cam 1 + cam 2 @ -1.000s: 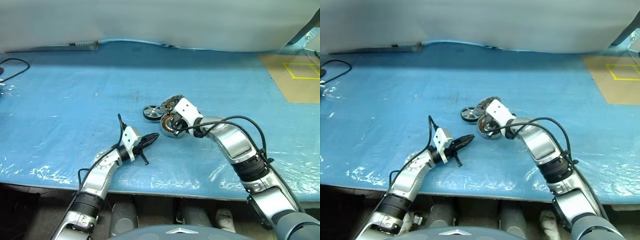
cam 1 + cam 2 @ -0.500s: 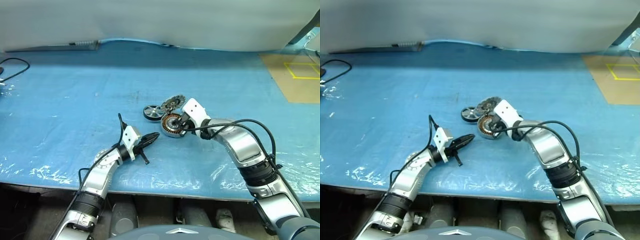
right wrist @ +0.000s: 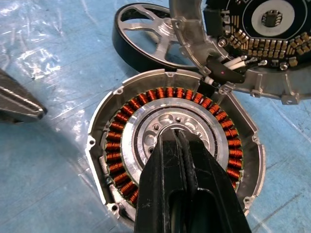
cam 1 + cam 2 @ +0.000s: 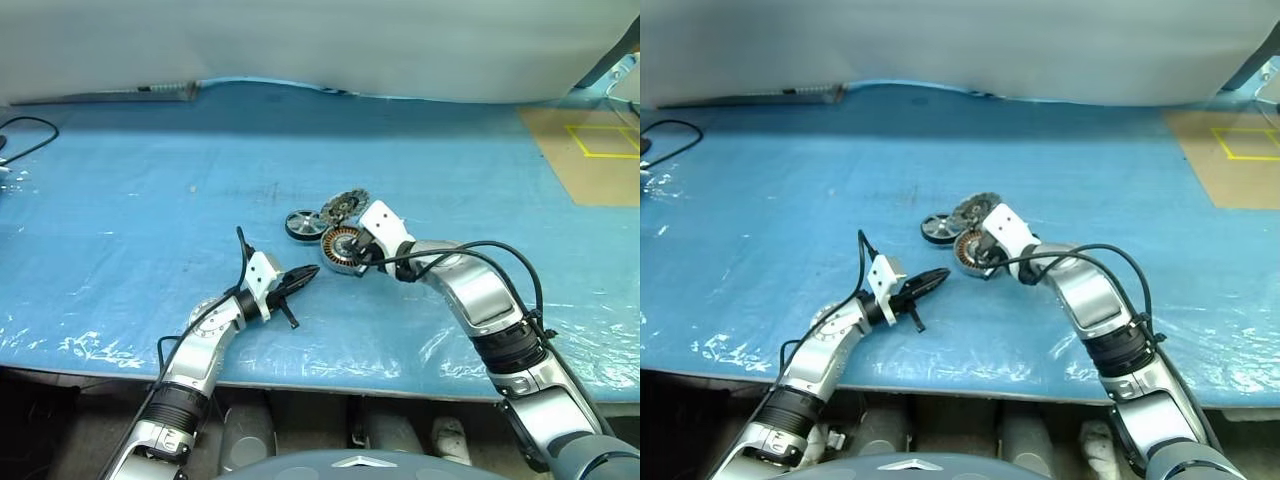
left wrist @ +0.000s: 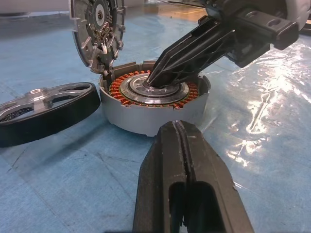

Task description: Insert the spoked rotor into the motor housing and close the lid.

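Three round parts are sitting on the crinkly blue sheet [image 4: 150, 180]: one black-rimmed spoked rotor [image 5: 46, 104] is lying flat just left of the one copper-wound motor housing [image 3: 121, 145], whose one finned grey lid [image 5: 97, 29] is standing open at its far edge. The left gripper [image 4: 300, 277] is hovering closed and empty near the housing's left. The right gripper [image 5: 158, 77], also closed, is pressing its tips onto the housing's shiny hub.

- I can read no text, label, brand or number in any view.
- The lid's [image 3: 265, 29] circuit board, upper right of the right wrist view, carries marks too small for me to read.
- Yellow lines on the brown mat [image 4: 590, 150], upper right of the head view, form no sign I can read.
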Motion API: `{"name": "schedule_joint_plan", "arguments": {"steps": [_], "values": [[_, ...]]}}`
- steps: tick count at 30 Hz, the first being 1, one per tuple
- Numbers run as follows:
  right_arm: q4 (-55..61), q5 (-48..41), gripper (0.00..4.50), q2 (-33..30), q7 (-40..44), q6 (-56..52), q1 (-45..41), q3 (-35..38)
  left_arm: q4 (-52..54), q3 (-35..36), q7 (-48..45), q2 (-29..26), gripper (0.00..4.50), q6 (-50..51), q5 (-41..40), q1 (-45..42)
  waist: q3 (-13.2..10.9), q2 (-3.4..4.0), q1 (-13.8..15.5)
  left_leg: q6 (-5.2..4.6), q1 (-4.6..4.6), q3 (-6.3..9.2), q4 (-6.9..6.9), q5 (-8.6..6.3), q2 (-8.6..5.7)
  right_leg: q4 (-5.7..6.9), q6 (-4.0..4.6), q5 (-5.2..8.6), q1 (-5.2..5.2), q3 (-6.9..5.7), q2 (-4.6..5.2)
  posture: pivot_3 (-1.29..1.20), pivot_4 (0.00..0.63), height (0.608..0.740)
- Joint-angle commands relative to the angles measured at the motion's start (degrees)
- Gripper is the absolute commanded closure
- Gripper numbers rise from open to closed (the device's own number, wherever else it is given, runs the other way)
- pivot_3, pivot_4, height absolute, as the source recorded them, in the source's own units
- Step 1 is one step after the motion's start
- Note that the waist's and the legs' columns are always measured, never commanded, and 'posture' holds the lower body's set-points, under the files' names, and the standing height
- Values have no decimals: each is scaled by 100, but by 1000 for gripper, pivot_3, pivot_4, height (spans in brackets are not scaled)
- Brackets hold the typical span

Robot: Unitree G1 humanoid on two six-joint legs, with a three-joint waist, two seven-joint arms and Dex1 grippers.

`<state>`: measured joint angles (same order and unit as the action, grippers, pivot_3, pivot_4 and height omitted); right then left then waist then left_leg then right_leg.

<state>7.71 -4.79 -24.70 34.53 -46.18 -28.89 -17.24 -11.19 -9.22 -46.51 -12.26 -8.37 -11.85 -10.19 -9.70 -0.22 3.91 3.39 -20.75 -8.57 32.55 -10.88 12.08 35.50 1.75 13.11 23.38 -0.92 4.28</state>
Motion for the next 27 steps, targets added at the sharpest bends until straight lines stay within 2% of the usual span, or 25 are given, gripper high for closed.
{"name": "schedule_joint_plan", "arguments": {"steps": [1, 11, 16, 20, 27], "values": [[-7, 61, 4478, 43, -60, 73, -108, 29, 114, -13, 20, -1, 4500, -52, -4, 29, 0, 0, 1, 0, 0, 0, 0, 0, 0, 0, 0, 0, 0, 0, 0, 0, 150, 740], [186, 27, 4478, -29, -9, 19, -65, 112, 65, 4, 10, -9, 4500, -84, 15, 5, 0, 0, 1, 0, -1, -1, -1, 0, 0, 0, 0, 0, 1, 1, 0, 0, 150, 740], [521, -304, 4478, -126, 290, 393, 255, 414, 137, 370, 69, -224, 4500, 93, -175, -125, 0, 0, 7, 0, -3, -1, -3, 0, 0, -4, 0, 0, 3, 1, 0, 0, 150, 740], [906, -656, 4478, -161, 541, 672, 579, 679, 237, 692, 345, -607, 4500, 1151, -284, -478, 0, 0, 3, 0, -10, -1, -9, 0, 0, -6, 0, 0, 14, 0, -2, 0, 150, 740], [995, -913, 4478, -7, 484, 1154, 1082, 1053, -182, 1401, -29, -1108, 4500, 2993, -1321, -1620, 0, 0, 17, 0, -19, 0, -6, 0, -5, -6, 0, 0, 17, -1, 0, 0, 150, 740]]}}
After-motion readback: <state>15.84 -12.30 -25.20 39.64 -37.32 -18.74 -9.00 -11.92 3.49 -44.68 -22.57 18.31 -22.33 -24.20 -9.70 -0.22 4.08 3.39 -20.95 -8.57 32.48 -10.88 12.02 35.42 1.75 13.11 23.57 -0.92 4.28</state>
